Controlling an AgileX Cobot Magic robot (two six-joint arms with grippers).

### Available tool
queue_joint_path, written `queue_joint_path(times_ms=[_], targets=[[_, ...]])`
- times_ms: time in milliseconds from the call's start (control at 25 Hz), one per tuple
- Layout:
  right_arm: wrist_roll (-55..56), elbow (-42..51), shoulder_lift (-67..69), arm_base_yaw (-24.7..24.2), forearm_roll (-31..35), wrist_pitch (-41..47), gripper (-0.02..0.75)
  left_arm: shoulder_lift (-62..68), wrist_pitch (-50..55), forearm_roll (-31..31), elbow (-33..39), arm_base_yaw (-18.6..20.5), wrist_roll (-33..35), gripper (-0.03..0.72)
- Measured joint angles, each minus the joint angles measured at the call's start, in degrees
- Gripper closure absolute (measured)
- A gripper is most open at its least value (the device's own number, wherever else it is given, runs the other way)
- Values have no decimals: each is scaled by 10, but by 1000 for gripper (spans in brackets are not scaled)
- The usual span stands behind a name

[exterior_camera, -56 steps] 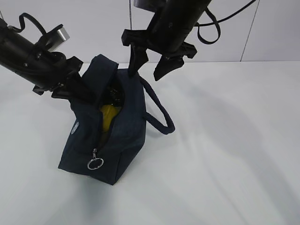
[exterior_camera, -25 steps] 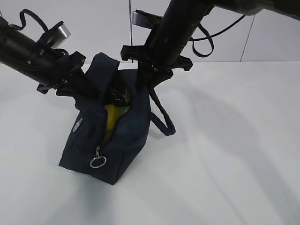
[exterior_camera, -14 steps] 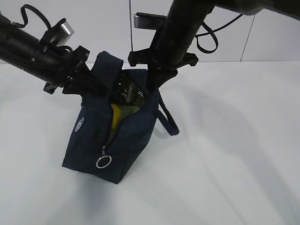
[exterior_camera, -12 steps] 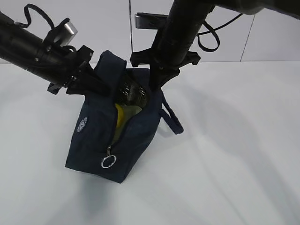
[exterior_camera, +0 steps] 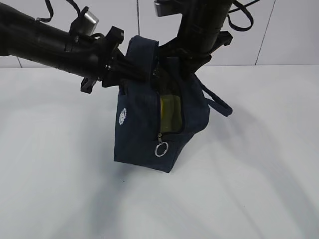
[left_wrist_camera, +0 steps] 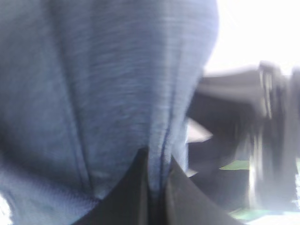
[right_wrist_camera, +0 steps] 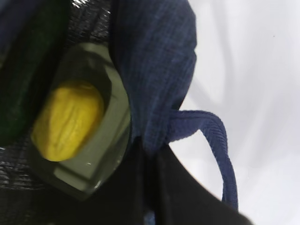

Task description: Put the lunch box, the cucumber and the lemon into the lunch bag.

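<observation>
The navy lunch bag (exterior_camera: pixel 142 124) stands tilted between my two grippers, its bottom resting on the white table (exterior_camera: pixel 259 164). My left gripper (exterior_camera: pixel 127 74) is shut on the bag's left rim fabric (left_wrist_camera: pixel 103 84), with the jaws pinching a fold (left_wrist_camera: pixel 157 157). My right gripper (exterior_camera: pixel 182 62) is shut on the right rim (right_wrist_camera: pixel 154 61), near the handle (right_wrist_camera: pixel 220 140). Inside the bag, the yellow lemon (right_wrist_camera: pixel 68 119) lies on the sage-green lunch box (right_wrist_camera: pixel 105 140), with the dark cucumber (right_wrist_camera: pixel 23 93) beside it. The lemon shows through the open zipper (exterior_camera: pixel 169 112).
The zipper's metal ring pull (exterior_camera: pixel 160 149) dangles at the front, and the white round logo (exterior_camera: pixel 122 117) is on the left side. One loop handle (exterior_camera: pixel 217 104) hangs out to the right. A white wall (exterior_camera: pixel 289 35) stands behind the table.
The left gripper has risen and moved right with the bag's rim in it, and the right gripper has moved right and closed on the other rim. The bag has been pulled more upright on the table and shifted right, and its opening has pulled narrower.
</observation>
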Motion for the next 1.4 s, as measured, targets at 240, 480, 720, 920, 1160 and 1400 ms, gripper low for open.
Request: queue_joint_path(times_ms=[240,480,720,920,1160,1400], targets=[[0,0,-1,-4,-15,0,723,45,-8,-119,0,-6,6,687],[-6,0,-1,-20,-50,1,723,113,19,-235,0,-21,31,687],[3,1,-1,-35,-51,1,724,120,26,-250,0,-22,47,687],[14,1,-1,-35,-47,1,664,120,27,-250,0,-22,49,685],[16,1,-1,-35,-15,-4,330,121,36,-246,0,-22,72,523],[14,1,-15,-35,-11,-4,255,121,109,-250,0,-19,79,371]])
